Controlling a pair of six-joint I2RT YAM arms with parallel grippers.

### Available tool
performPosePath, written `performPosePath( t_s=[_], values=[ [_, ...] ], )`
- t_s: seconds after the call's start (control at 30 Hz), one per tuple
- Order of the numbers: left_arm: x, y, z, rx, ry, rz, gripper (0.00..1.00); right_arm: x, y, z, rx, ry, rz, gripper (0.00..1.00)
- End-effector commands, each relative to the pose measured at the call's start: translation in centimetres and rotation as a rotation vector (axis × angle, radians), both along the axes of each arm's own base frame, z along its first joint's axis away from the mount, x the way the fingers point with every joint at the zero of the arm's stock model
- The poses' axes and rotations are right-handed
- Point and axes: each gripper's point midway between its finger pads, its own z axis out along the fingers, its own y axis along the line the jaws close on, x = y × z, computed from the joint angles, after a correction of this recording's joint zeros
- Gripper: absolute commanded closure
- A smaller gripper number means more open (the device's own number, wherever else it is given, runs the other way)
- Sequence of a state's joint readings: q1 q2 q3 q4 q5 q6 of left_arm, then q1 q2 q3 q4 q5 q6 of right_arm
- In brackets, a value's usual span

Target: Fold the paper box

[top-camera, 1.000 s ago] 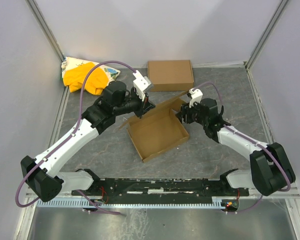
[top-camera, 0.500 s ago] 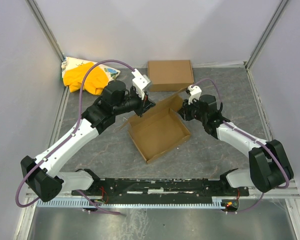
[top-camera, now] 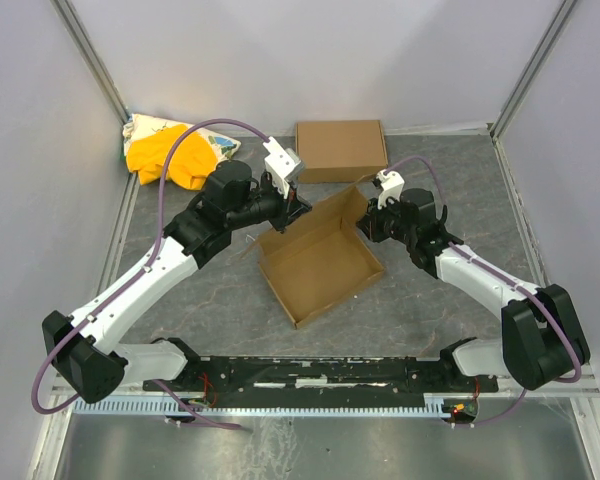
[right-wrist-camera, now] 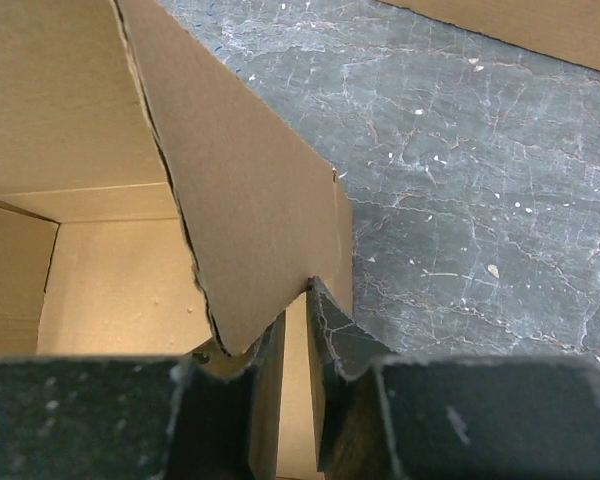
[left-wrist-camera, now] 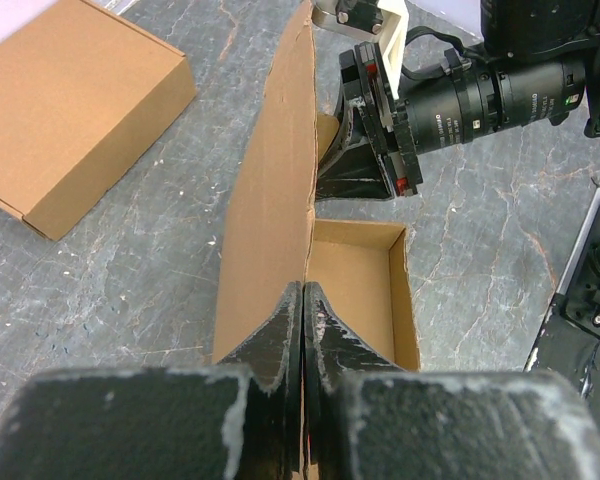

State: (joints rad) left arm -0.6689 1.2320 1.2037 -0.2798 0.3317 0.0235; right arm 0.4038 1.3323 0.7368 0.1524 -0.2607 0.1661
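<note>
The paper box (top-camera: 320, 268) lies in the middle of the table as a shallow brown tray, its lid panel (left-wrist-camera: 272, 190) standing up along the far side. My left gripper (top-camera: 296, 208) is shut on the middle of that panel's edge, fingertips pressed together on the cardboard (left-wrist-camera: 303, 290). My right gripper (top-camera: 366, 228) is at the box's far right corner. Its fingers (right-wrist-camera: 295, 305) straddle the side wall with cardboard between them, and a flap (right-wrist-camera: 250, 220) overlaps its left finger. The right wrist (left-wrist-camera: 460, 90) shows behind the panel in the left wrist view.
A second, closed brown carton (top-camera: 341, 150) sits at the back, also seen as the carton (left-wrist-camera: 75, 110) left of the panel. A yellow cloth bundle (top-camera: 166, 155) lies in the back left corner. Walls bound the mat on the left, right and back.
My right gripper has narrowed its jaws onto the box's right wall and shifted slightly towards the back. The box has turned a little. The left gripper has stayed shut on the panel.
</note>
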Motion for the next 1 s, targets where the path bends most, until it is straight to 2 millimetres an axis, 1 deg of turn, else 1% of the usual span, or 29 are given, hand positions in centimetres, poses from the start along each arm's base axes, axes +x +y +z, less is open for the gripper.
performPosePath(
  t_s=[0.0,0.13,0.37,0.5,0.6,0.7,0.83,0.93,0.97],
  values=[
    [0.1,-0.5,0.9,-0.053,-0.002,-0.005,0.97,0.7,1.3,4.5,0.088,-0.081,0.035,0.79],
    [0.1,-0.7,0.5,-0.055,0.009,-0.009,0.97,0.2,1.8,4.6,0.111,-0.062,0.055,0.80],
    [-0.2,-0.8,0.2,-0.059,0.023,-0.022,0.97,-0.4,2.0,3.9,0.130,-0.026,0.061,0.80],
    [-0.3,-0.8,0.1,-0.060,0.029,-0.024,0.97,-0.3,2.2,4.1,0.147,-0.019,0.061,0.80],
    [-0.5,-0.9,0.0,-0.063,0.034,-0.033,0.97,-0.4,2.1,3.3,0.128,0.004,0.060,0.81],
    [-1.0,-1.0,-0.1,-0.066,0.043,-0.050,0.97,-0.7,1.3,2.2,0.101,-0.002,0.037,0.77],
    [-1.7,-0.9,-0.4,-0.071,0.066,-0.065,0.97,-1.8,0.2,1.0,0.067,-0.004,0.015,0.70],
    [-2.3,-0.7,-0.9,-0.078,0.089,-0.071,0.97,-2.9,-0.3,0.3,0.051,0.017,0.020,0.66],
    [-2.6,-0.7,-1.0,-0.081,0.098,-0.076,0.97,-3.3,-0.4,0.5,0.051,0.016,0.024,0.63]
  ],
)
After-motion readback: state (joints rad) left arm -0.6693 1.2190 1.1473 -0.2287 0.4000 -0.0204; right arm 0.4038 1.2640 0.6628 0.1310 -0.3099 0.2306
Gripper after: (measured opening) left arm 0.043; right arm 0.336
